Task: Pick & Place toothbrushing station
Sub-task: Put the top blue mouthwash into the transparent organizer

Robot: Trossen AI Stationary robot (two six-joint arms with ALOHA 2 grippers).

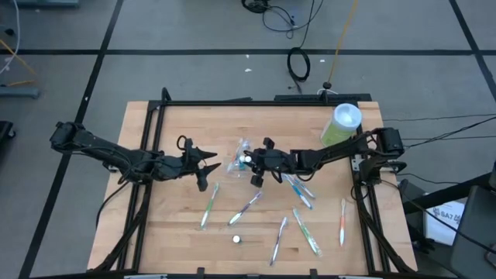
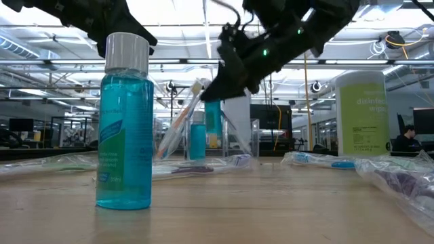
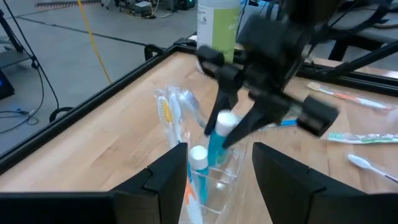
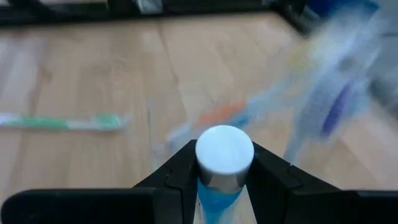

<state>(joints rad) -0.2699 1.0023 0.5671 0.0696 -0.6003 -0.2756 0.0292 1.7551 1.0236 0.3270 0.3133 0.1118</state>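
Teal liquid fills the small bottle (image 4: 224,163) that the right gripper (image 3: 239,121) holds by its neck, fingers (image 4: 177,174) clenched just under the white cap; the grip high on the bottle seems chosen so it can be lowered upright into the clear cup (image 3: 214,180) near the middle of the desk (image 1: 170,232); the bottle hangs right above the cup, which already carries a few toothbrushes (image 3: 171,115) leaning against its wall and another capped bottle; the left gripper (image 1: 203,167) waits just beside the cup with its fingers (image 3: 168,174) part open and short of it, probably to steady the light cup while things drop in; more toothbrushes (image 1: 209,205) lie scattered flat on the wooden boards toward the front, one orange toothbrush (image 1: 342,221) near the right edge, and a small white round piece (image 1: 237,239) sits alone at the front; a second teal bottle (image 2: 124,122) stands upright close to the low camera; a tall pale-green canister (image 1: 342,124) stands at the far right corner; the desk is light butcher-block wood inside a black frame, on a grey floor with cables; beyond it lies a large open workshop with bright ceiling lights and a person far off at the right.
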